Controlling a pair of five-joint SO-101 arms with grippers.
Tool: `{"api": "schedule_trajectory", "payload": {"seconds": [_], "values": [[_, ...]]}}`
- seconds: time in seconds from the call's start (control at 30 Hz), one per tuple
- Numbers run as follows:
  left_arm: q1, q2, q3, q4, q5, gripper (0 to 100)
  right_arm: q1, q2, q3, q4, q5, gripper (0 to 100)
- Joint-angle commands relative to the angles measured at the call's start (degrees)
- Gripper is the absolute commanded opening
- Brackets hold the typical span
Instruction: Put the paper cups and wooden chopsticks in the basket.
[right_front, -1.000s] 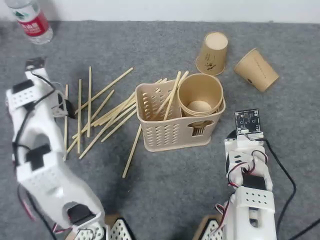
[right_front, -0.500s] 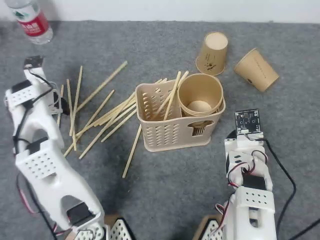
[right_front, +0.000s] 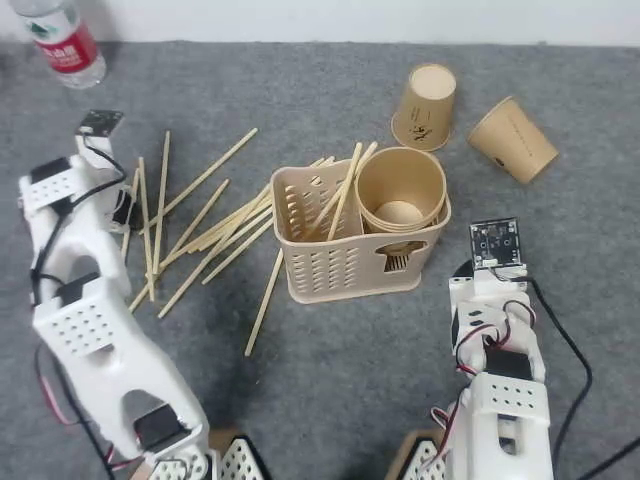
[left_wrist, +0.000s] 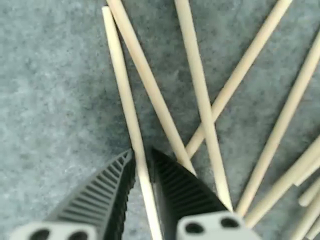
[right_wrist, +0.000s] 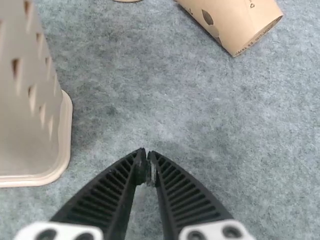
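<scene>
The left gripper (left_wrist: 141, 154) is pinched on a single chopstick (left_wrist: 122, 85), its two black jaws closed against either side of the stick low over the grey carpet (left_wrist: 55, 90). Other loose chopsticks (left_wrist: 200, 95) lie just beside it, two of them crossing each other close to the jaw tips. In the high view the left arm (right_front: 70, 230) sits at the edge of the scattered chopsticks (right_front: 205, 232), which fan out across the carpet between that arm and the basket (right_front: 340, 268). One more stick (right_front: 265, 300) lies apart from the pile, slanting away from the basket's front corner.

The basket has two compartments. The one nearer the left arm holds several chopsticks (right_front: 345, 190) leaning upright against the divider – their ends poke above the rim. The other holds stacked cups (right_front: 400, 185), mouth up.

Two paper cups are outside the basket, on the carpet beyond it. One cup (right_front: 425, 107) stands mouth down (as far as the high view shows) and the other cup (right_front: 512, 140) lies on its side near it.

The right gripper (right_wrist: 147, 152) has its jaws pressed together with nothing between them – it hangs just above bare carpet beside the basket wall (right_wrist: 25, 100), with the tipped cup (right_wrist: 230, 20) farther off. A plastic bottle (right_front: 62, 40) stands at the far corner of the carpet.
</scene>
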Motion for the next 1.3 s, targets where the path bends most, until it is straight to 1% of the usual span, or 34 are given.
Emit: {"api": "schedule_trajectory", "payload": {"seconds": [0.0,0.1,0.23,0.47,0.6,0.73,0.87,0.9,0.97,1.03,1.17,1.23,1.27], "values": [[-0.70,1.32,-0.13,0.35,-0.70,2,-0.48,-0.84,-0.35,-1.19,0.70,1.5],[-0.62,1.41,-0.13,1.32,-1.23,1,-0.48,-0.84,-0.35,-1.19,0.70,1.5],[-0.70,-0.09,-1.10,6.95,-4.48,1,-0.48,-0.84,-0.35,-1.19,0.70,1.5],[-1.58,-15.03,-12.35,25.49,-5.45,1,-0.48,-0.84,-0.35,-1.19,0.70,1.5],[1.49,-24.88,-15.60,35.87,-8.62,1,-0.48,-0.84,-0.35,-1.01,0.70,1.5],[3.78,-36.66,-11.56,35.52,-8.62,1,-0.40,-0.84,-0.26,-0.75,0.70,1.5],[9.58,-48.18,-7.16,35.34,-8.09,1,-0.40,-0.84,-0.26,-0.75,0.70,1.5],[11.87,-50.73,-6.64,35.25,-6.95,1,-0.40,-0.84,-0.26,-0.75,0.70,1.5],[16.97,-55.82,-6.37,34.55,-2.37,1,-0.40,-0.84,-0.26,-0.75,0.70,1.5],[22.24,-60.31,-6.11,31.74,5.01,1,-0.40,-0.84,-0.26,-0.75,0.70,1.5],[29.71,-66.20,-5.58,22.59,22.15,1,-0.40,-0.84,-0.26,-0.75,0.70,1.5],[33.41,-67.96,-3.56,17.14,27.96,1,-0.40,-0.84,-0.26,-0.75,0.70,1.5],[35.43,-68.66,-2.24,14.51,29.63,1,-0.40,-0.84,-0.26,-0.75,0.70,1.5]]}}
